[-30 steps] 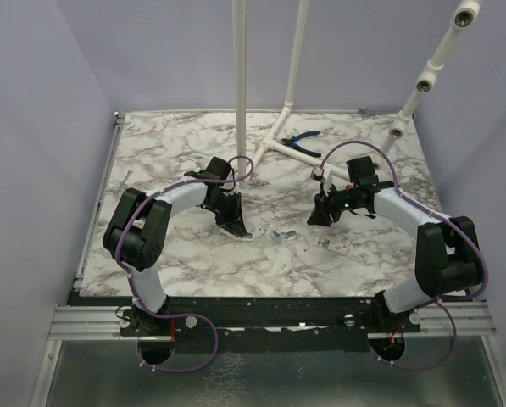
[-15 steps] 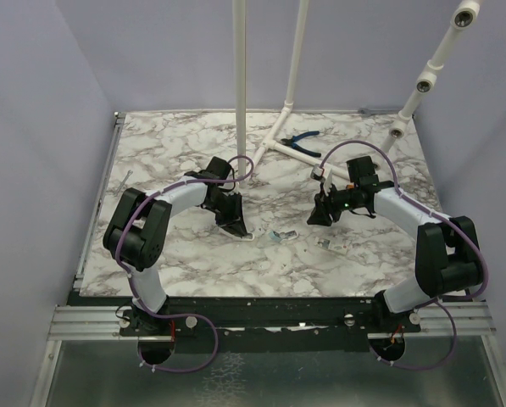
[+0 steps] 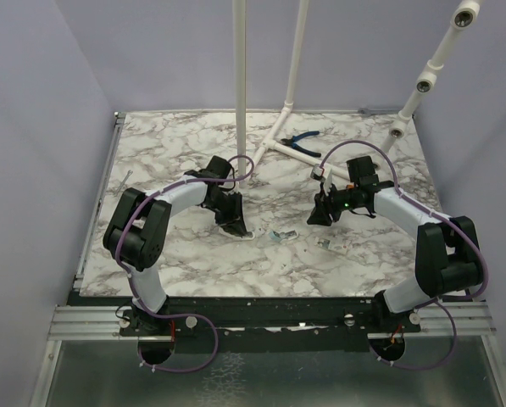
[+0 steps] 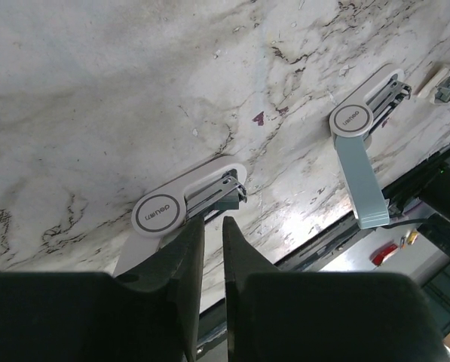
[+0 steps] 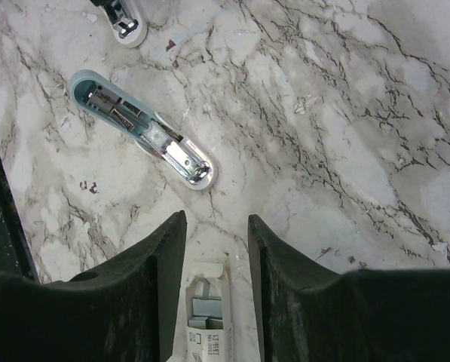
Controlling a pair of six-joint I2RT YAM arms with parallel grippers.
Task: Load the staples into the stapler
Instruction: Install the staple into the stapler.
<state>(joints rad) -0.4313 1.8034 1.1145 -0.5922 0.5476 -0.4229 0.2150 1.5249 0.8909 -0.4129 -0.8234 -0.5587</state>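
Marbled white tabletop (image 3: 168, 144) fills the workspace, with both arms bolted at its near edge and bent inward toward the middle. Nearest the bases, a small white box of staples (image 5: 207, 317) lies flat on the marble below the right gripper (image 5: 215, 226), whose fingers stand moderately apart and hold nothing. Just beyond its fingertips lies the stapler (image 5: 138, 128), opened out flat, its pale blue-green shell facing up and the silvery inner channel exposed. It rests on the table between the two grippers and touches neither. To its left, a second stapler (image 4: 183, 205), white with a round logo on its hinge end, sits just ahead of the left gripper (image 4: 212, 226). That gripper's fingers are parted by only a narrow slit, with nothing between them. Farther back lie blue-handled pliers (image 3: 302, 142) beside a white pipe frame (image 3: 274, 140).
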